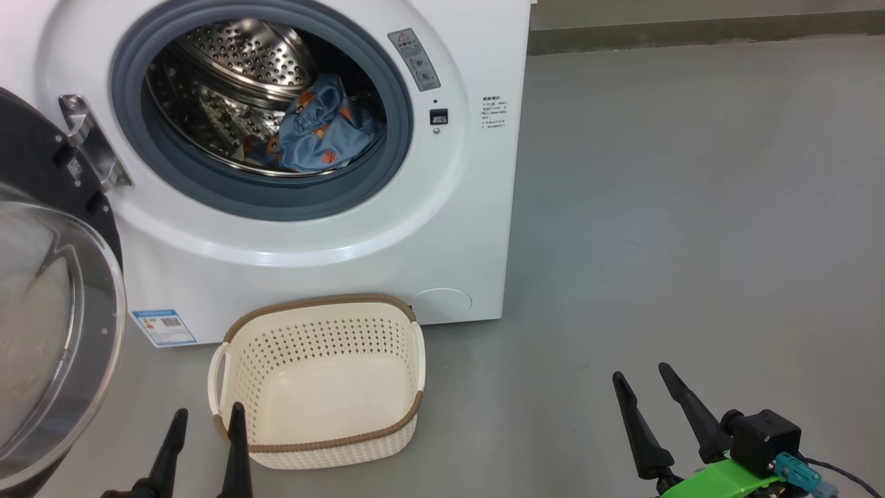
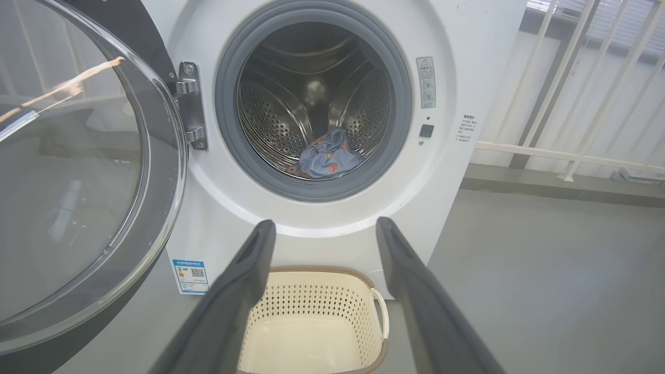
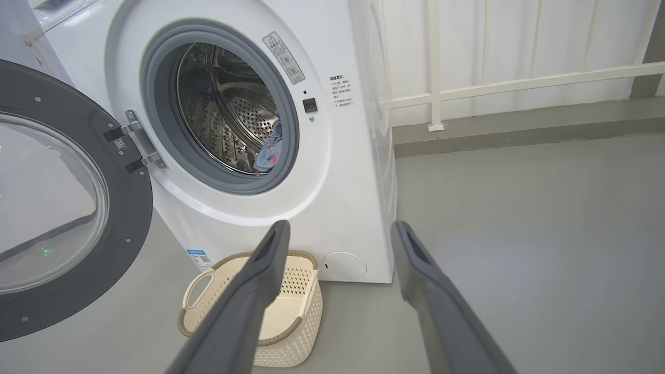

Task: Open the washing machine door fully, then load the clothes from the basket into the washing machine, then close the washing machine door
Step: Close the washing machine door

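The white washing machine (image 1: 442, 228) stands ahead with its black washing machine door (image 1: 41, 311) swung wide open to the left. The light blue clothes (image 1: 321, 131) with bear prints lie inside the steel drum, also seen in the left wrist view as clothes (image 2: 327, 158). On the floor in front sits the cream basket (image 1: 321, 332), nothing in it. My left gripper (image 1: 207, 415) hangs open at the basket's near-left corner, holding nothing. My right gripper (image 1: 643, 377) is open over bare floor, well right of the basket.
Grey floor (image 1: 691, 207) stretches to the right of the machine. A white railing (image 3: 519, 85) and a low kerb run along the back wall. The open door reaches out at the left, close to my left arm.
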You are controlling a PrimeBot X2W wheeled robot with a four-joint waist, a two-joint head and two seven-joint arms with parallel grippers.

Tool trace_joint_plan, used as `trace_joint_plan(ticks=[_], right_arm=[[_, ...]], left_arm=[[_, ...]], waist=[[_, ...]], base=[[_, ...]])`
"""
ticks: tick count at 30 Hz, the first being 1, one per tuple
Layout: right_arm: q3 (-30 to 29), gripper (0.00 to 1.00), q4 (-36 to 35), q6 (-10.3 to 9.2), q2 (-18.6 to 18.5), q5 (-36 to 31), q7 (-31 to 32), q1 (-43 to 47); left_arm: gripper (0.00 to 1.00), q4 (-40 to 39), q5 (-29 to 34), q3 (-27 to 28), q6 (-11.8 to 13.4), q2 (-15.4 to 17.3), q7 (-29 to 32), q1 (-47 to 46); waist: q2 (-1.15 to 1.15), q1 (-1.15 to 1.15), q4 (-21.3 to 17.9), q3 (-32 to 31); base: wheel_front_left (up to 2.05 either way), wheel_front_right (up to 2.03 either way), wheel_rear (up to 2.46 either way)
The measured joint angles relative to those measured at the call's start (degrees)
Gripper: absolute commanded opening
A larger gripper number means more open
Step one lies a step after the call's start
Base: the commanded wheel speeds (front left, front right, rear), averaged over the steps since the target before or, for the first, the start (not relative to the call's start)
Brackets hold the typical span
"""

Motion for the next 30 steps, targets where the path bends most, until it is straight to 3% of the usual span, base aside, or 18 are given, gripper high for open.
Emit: trace_joint_plan(ticks=[11, 30], right_arm=[[-0.1, 1.00, 0.1, 0.00, 0.0, -0.1, 0.0, 0.0], [0.0, 1.00, 0.1, 0.00, 0.1, -0.2, -0.3, 0.0]], left_arm=[[1.00, 0.0, -0.2, -0.1, 0.0, 0.0, 0.0, 0.0], [1.00, 0.4, -1.7, 0.7, 0.7, 0.0, 0.0, 0.0]], waist=[[0.00, 0.00, 1.4, 0.3], [0.00, 0.00, 12.8, 0.8]], base=[[0.00, 0.00, 0.00], [0.00, 0.00, 0.00]])
